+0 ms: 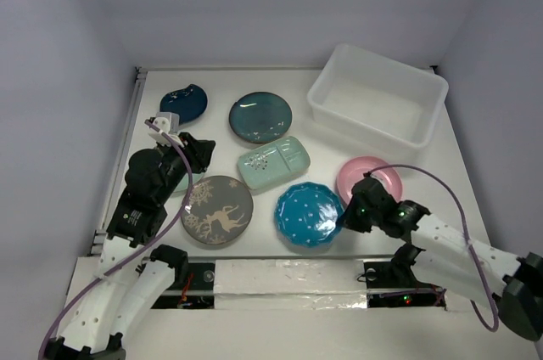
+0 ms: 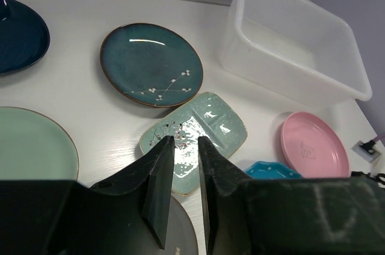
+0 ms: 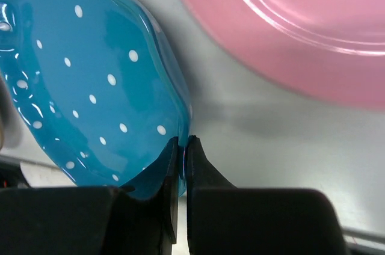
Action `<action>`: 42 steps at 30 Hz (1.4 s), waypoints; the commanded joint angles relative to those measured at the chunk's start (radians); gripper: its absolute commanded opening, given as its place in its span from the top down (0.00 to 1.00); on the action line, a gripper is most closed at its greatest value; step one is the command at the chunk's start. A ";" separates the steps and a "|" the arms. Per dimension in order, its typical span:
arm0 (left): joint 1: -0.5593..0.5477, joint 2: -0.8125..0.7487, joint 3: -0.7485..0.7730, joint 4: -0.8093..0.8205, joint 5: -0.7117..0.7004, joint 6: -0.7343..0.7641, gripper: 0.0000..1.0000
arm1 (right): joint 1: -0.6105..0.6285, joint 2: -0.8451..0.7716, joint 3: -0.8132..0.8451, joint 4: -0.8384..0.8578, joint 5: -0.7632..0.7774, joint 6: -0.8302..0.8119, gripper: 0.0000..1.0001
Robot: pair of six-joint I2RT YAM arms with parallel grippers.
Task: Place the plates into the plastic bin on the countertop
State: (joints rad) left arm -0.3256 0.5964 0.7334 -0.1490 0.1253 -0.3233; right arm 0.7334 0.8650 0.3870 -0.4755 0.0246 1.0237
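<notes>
White countertop (image 1: 212,88) carries plastic bin (image 1: 365,125) far right; teal plate (image 1: 260,116), mint tray (image 1: 273,162), pink plate (image 1: 379,171), blue plate (image 1: 308,214), deer-pattern plate (image 1: 217,210).

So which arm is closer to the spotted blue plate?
Right. The right gripper pinches the blue plate by its right rim; the left gripper hangs well left, past the grey deer plate.

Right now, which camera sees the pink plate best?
The left wrist camera: the whole pink plate shows, sharp and uncovered. From the top, the right arm hides its near edge. The right wrist camera catches only a blurry piece.
</notes>
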 commanded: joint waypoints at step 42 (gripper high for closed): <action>-0.052 -0.053 0.017 0.025 -0.055 0.007 0.78 | -0.790 0.908 1.182 0.166 0.014 -0.514 1.00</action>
State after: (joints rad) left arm -0.3721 0.5457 0.7334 -0.1513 0.0814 -0.3229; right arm -0.0586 1.7763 1.4929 -0.4808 0.1169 0.4664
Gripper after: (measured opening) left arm 0.218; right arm 0.100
